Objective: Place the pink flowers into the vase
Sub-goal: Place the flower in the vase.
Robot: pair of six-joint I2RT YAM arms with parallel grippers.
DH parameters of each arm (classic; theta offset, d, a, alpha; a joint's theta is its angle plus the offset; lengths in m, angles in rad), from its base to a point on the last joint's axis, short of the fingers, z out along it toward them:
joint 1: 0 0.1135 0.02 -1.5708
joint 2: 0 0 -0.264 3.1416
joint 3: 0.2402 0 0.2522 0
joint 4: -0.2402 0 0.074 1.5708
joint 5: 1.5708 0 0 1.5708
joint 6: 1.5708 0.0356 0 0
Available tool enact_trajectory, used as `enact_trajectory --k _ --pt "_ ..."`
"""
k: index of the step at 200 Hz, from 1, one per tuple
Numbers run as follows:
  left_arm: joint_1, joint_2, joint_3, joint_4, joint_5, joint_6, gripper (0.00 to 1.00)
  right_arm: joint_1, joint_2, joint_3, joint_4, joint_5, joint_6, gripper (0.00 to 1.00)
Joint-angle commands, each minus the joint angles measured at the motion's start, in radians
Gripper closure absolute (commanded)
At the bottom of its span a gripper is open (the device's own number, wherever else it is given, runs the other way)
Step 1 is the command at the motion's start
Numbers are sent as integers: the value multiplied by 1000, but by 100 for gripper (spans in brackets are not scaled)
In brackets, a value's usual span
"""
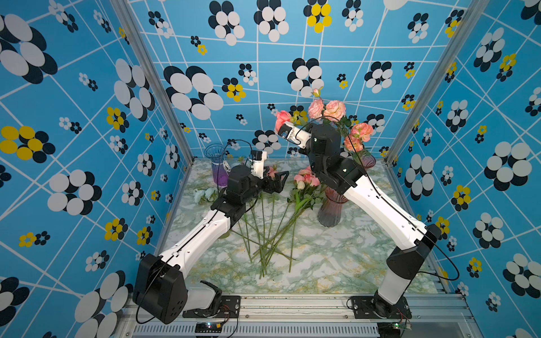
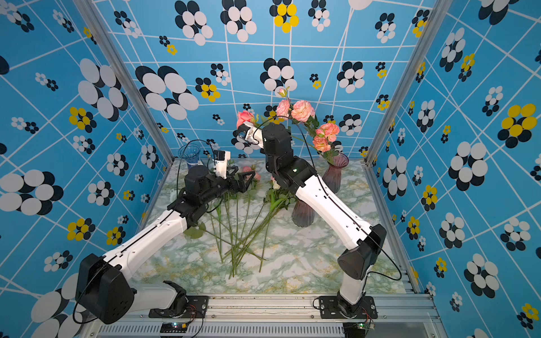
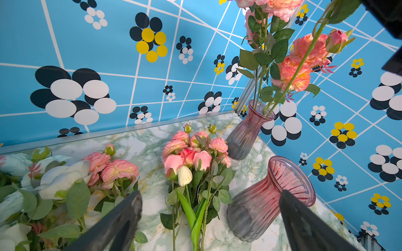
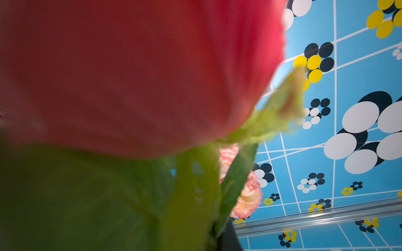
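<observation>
Insertion of pink rose stem (image 3: 302, 58) into rear pink vase (image 3: 245, 134): right tool (image 4: 208, 241), pinching the stem, should lower straight down the neck before releasing; left tool (image 3: 211, 194) spread.

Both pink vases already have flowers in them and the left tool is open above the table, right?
Only the far pink vase holds flowers; the near pink vase is empty, as the left wrist view shows. The left tool is indeed open above the table.
</observation>
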Motion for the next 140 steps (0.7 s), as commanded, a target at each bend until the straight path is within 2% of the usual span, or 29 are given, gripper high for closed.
enact_trajectory --k 1,140 --pt "9 17 -7 21 17 -11 0 -22 -50 -34 -2 3 51 100" --pt "10 25 -12 24 23 -14 0 -119 -121 -231 61 -46 153 100"
